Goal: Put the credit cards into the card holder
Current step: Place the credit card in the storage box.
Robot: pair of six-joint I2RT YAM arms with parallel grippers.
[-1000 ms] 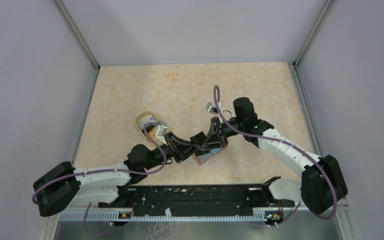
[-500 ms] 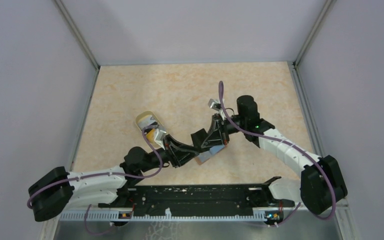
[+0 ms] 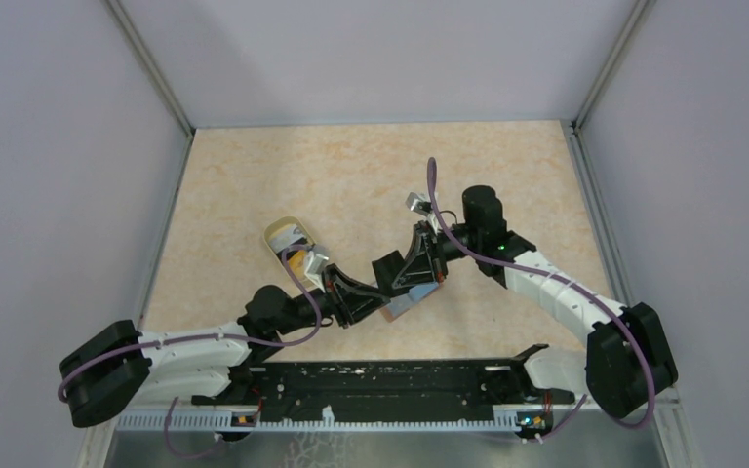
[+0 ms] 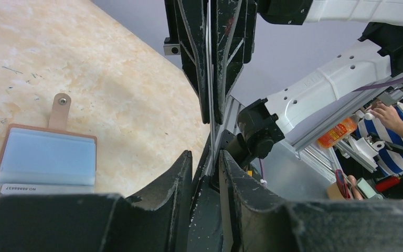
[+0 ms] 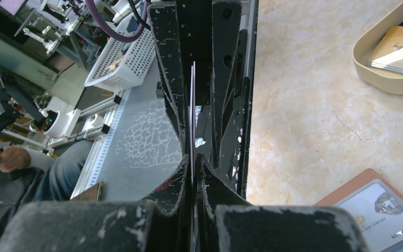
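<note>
My right gripper (image 5: 193, 160) is shut on a thin black credit card (image 5: 192, 105), seen edge-on. My left gripper (image 4: 205, 157) faces it tip to tip, and its open jaws straddle the same card (image 4: 209, 79) with a gap on each side. Both grippers meet above the table's middle, left gripper (image 3: 387, 278) and right gripper (image 3: 412, 273). Under them the card holder (image 4: 44, 157) lies open, reddish-brown with light blue lining, and a white card (image 4: 42, 188) sits in its lower pocket. More credit cards (image 5: 399, 44) lie in a cup.
The yellowish plastic cup (image 3: 285, 237) lies left of the grippers on the beige table. Grey walls (image 3: 78, 195) close in both sides and the back. A black rail (image 3: 400, 375) runs along the near edge.
The left gripper shifted slightly toward the near edge with the card between its jaws. The left arm drew back a little. Little has moved in the last half second.
</note>
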